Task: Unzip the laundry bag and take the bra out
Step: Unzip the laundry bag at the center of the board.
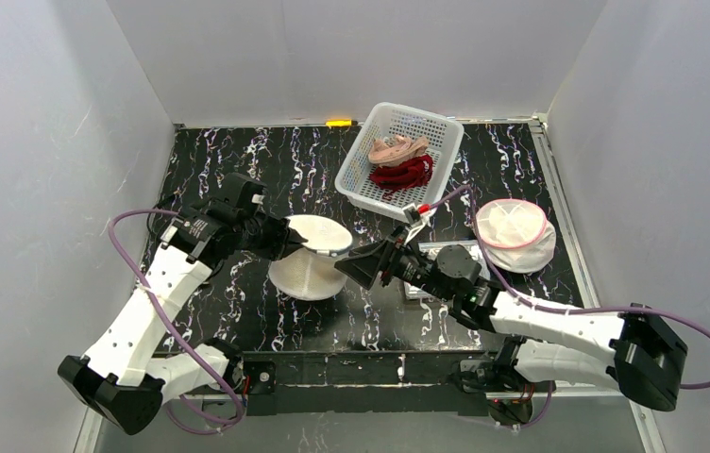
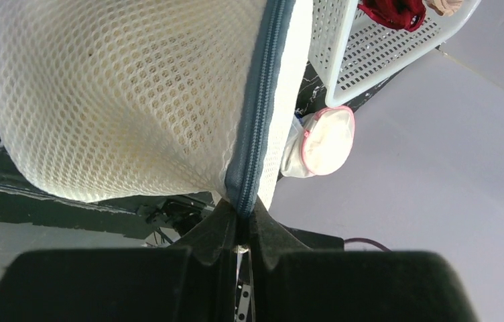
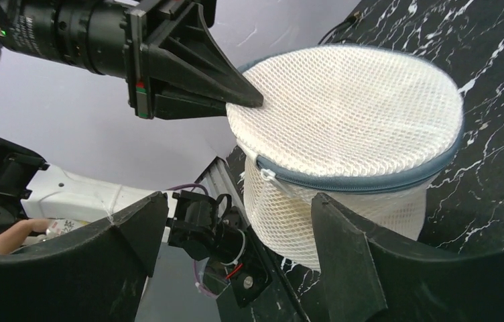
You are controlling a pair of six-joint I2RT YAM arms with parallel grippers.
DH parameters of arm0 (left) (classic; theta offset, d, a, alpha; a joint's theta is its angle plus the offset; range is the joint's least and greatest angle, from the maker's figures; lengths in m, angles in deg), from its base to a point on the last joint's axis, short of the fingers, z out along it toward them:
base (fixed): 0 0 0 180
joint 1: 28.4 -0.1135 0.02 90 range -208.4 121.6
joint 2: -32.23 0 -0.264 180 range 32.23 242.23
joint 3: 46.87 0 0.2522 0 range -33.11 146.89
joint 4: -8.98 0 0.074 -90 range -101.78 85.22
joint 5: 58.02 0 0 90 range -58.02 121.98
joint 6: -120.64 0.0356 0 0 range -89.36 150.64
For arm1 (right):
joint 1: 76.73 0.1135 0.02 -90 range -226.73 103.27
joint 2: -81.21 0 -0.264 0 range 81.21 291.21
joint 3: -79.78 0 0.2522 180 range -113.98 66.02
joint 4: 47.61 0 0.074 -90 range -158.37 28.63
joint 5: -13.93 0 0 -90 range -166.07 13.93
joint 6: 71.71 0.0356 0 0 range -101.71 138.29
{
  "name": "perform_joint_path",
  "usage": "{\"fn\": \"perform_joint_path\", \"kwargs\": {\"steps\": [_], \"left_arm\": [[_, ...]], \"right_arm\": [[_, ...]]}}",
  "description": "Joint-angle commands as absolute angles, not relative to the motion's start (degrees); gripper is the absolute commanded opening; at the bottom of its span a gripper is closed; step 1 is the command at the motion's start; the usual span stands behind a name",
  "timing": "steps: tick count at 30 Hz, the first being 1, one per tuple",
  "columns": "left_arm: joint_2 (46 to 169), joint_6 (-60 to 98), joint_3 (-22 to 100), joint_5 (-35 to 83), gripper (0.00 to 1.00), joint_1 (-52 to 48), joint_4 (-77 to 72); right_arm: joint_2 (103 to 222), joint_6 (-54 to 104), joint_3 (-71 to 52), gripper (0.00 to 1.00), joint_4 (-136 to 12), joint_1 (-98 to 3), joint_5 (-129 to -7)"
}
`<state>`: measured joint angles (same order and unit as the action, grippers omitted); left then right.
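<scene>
A round white mesh laundry bag (image 1: 312,257) with a blue zipper (image 3: 370,182) hangs above the black marble table. My left gripper (image 1: 287,240) is shut on the bag's zipper seam at its left rim (image 2: 242,209). My right gripper (image 1: 347,267) is open just right of the bag, the bag's side wall in front of its right finger (image 3: 346,251). The small white zipper pull (image 3: 267,176) hangs at the seam's left end, just beyond the open jaws, untouched. The zipper looks closed where it shows. The bra inside the bag is hidden.
A white plastic basket (image 1: 370,186) at the back holds a beige bra (image 1: 397,148) and a red one (image 1: 406,172). A second white bag with pink trim (image 1: 515,232) sits at the right. A flat grey item (image 1: 446,247) lies under the right arm.
</scene>
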<state>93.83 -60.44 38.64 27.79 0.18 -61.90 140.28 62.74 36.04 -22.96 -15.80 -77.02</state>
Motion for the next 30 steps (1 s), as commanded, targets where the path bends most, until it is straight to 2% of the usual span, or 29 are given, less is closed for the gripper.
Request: {"fn": "perform_joint_path", "kwargs": {"steps": [1,18,30], "left_arm": [[94.12,-63.66,41.34,26.25,0.0,0.43,-63.4],[94.01,-63.92,42.13,26.04,0.0,0.52,-63.31],[93.86,-64.1,41.02,25.78,0.0,0.96,-62.61]], "right_arm": [[142.97,65.82,33.39,0.84,-16.68,-15.61,-74.67],[148.05,68.48,33.6,0.76,-12.81,-15.55,-75.46],[150.6,70.36,32.8,0.66,-10.01,-15.53,-75.77]]}}
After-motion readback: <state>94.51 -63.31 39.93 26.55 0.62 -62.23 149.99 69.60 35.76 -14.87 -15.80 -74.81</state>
